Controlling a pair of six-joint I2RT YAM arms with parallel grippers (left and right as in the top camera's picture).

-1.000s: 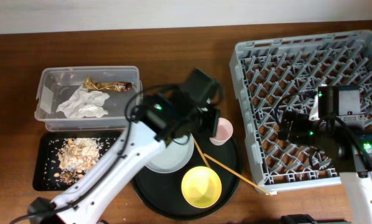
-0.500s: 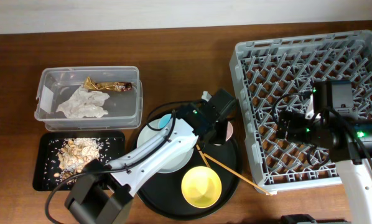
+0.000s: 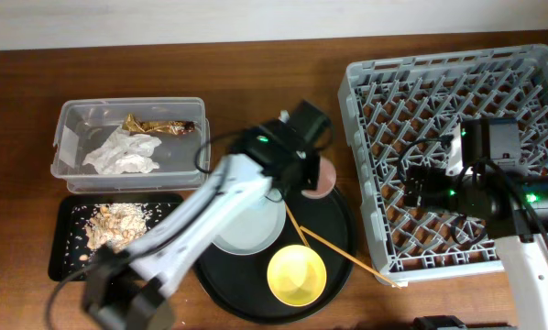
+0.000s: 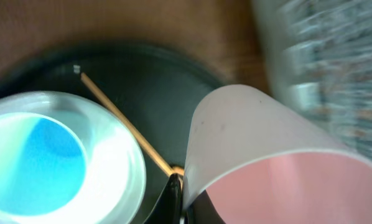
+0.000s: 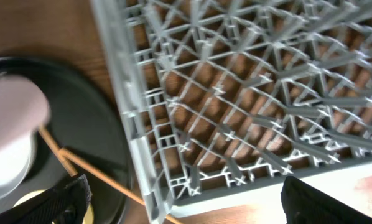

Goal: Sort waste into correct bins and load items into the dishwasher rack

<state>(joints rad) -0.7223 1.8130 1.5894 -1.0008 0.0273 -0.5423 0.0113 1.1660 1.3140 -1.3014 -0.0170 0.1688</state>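
My left gripper (image 4: 181,202) is shut on the rim of the pink cup (image 4: 267,168), which is tilted over the round black tray; overhead the cup (image 3: 322,176) shows beside the dishwasher rack (image 3: 421,82). The light blue cup (image 4: 46,158) stands just left of it. The pale plate (image 3: 248,231), the yellow bowl (image 3: 297,275) and two chopsticks (image 3: 340,248) lie on that tray. My right gripper (image 5: 186,205) is open and empty over the rack's front left part (image 5: 236,93). The tissue (image 3: 123,152) and wrapper (image 3: 159,126) lie in the clear box (image 3: 72,112). Food scraps (image 3: 114,225) lie in the black tray (image 3: 65,266).
The large round black tray (image 3: 246,282) sits between the bins and the rack. One chopstick tip reaches past the rack's front left corner (image 3: 384,275). Bare brown table (image 3: 256,73) lies behind the tray.
My left gripper came down onto the pink cup and closed on its rim; the cup is now tilted and shifted slightly toward the back. The right arm has barely moved.
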